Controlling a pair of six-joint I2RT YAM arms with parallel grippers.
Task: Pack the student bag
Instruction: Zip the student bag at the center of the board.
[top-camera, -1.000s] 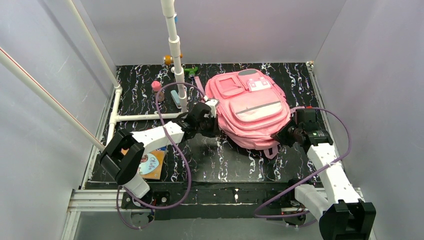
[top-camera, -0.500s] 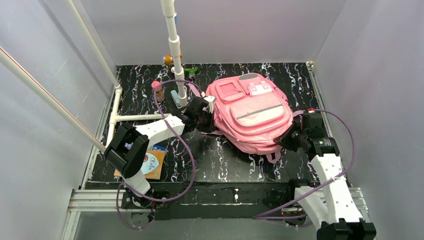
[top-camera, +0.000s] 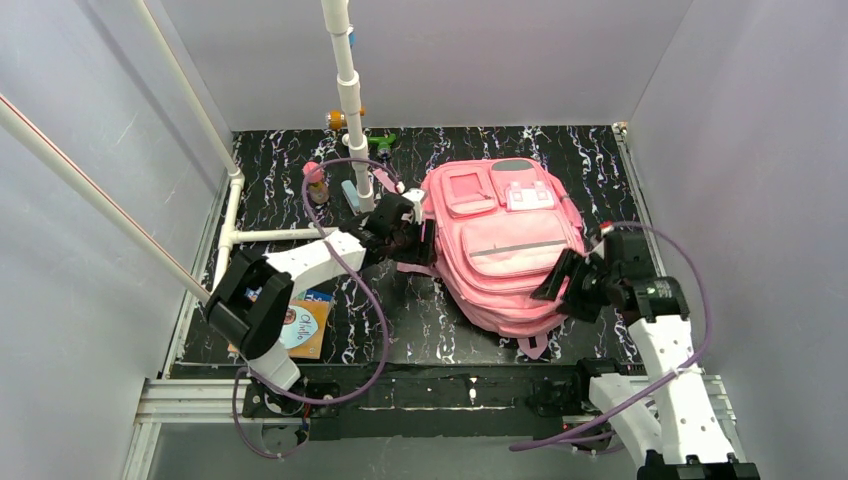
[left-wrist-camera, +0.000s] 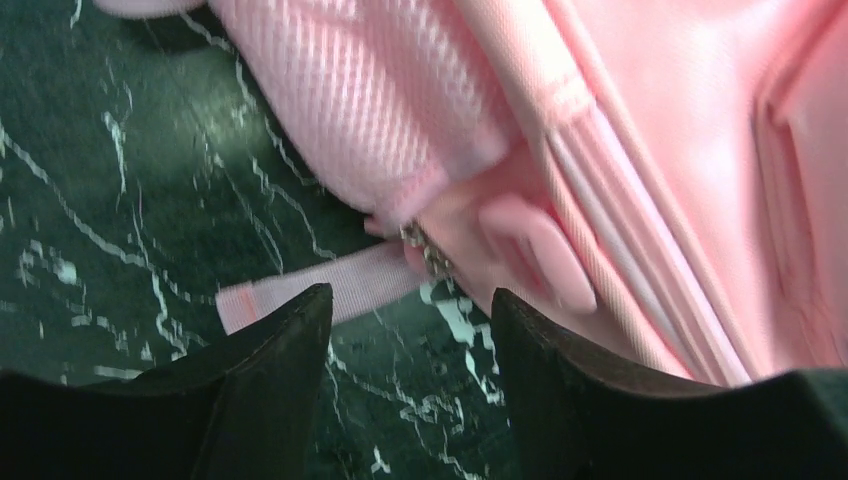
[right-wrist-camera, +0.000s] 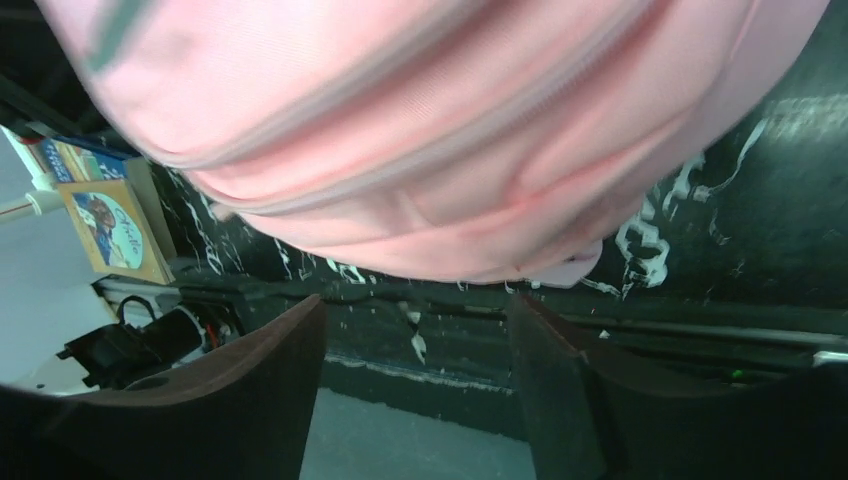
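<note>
The large pink fabric backpack (top-camera: 505, 245) lies flat, front pockets up, right of the middle of the black white-veined tabletop (top-camera: 430, 325), with its white patch toward the far edge. The left gripper (top-camera: 424, 243) sits at the bag's left edge, its two dark fingers apart and holding nothing. In its wrist view a loose pink strap end (left-wrist-camera: 320, 290) and a pink zip pull (left-wrist-camera: 540, 250) lie just beyond the tips. The right gripper (top-camera: 562, 284) is at the bag's near right corner, fingers likewise spread, with the bag's rounded side just ahead. An illustrated book (top-camera: 302, 326) lies at the near left.
</note>
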